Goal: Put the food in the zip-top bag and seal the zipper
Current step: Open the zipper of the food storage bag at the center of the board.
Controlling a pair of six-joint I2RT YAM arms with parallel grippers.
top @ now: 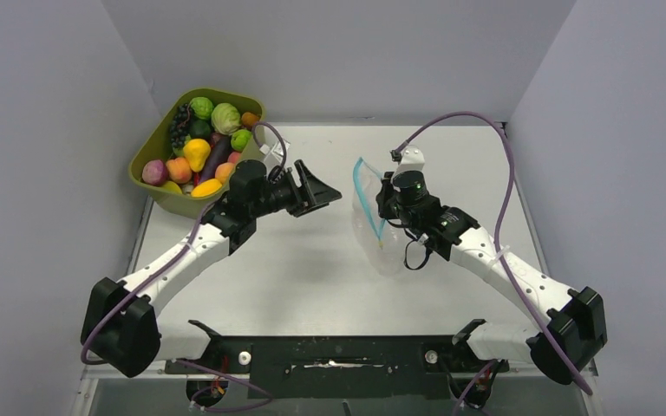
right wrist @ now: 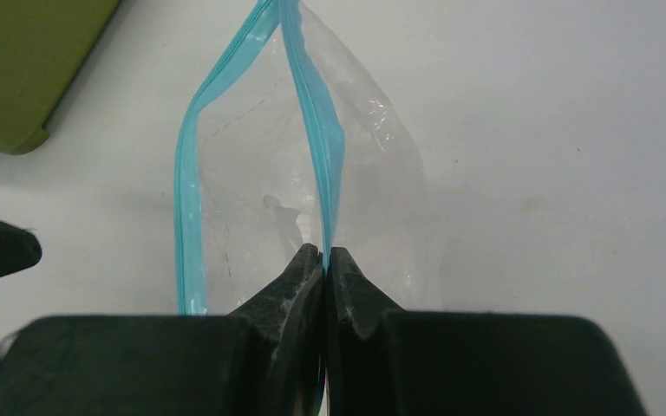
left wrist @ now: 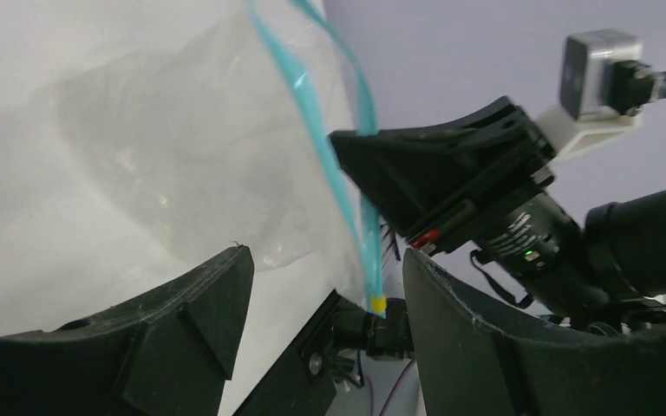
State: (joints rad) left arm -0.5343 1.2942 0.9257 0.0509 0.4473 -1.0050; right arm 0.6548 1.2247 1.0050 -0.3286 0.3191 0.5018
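Two hands, one clear, floppy zip-top bag (right wrist: 373, 199), mouth parted.
The right hand (right wrist: 324, 260) pinches one teal zipper (right wrist: 316, 130) strip; the left hand (top: 321, 184) gapes, empty.

Light is bright, even and diffuse from overhead in all views. Shadows on the table (top: 312, 277) are faint and soft-edged. Left wrist view: left fingers (left wrist: 182, 338) at 6 o'clock are fairly sharp. Right wrist view: zipper (right wrist: 315, 130) is sharp; bag (right wrist: 381, 173) shows small glints at 1 o'clock; right fingers (right wrist: 299, 286) are slightly soft.

Bare table (top: 312, 269) lies between left tool (top: 324, 192) and open zip-top bag (top: 371, 227).
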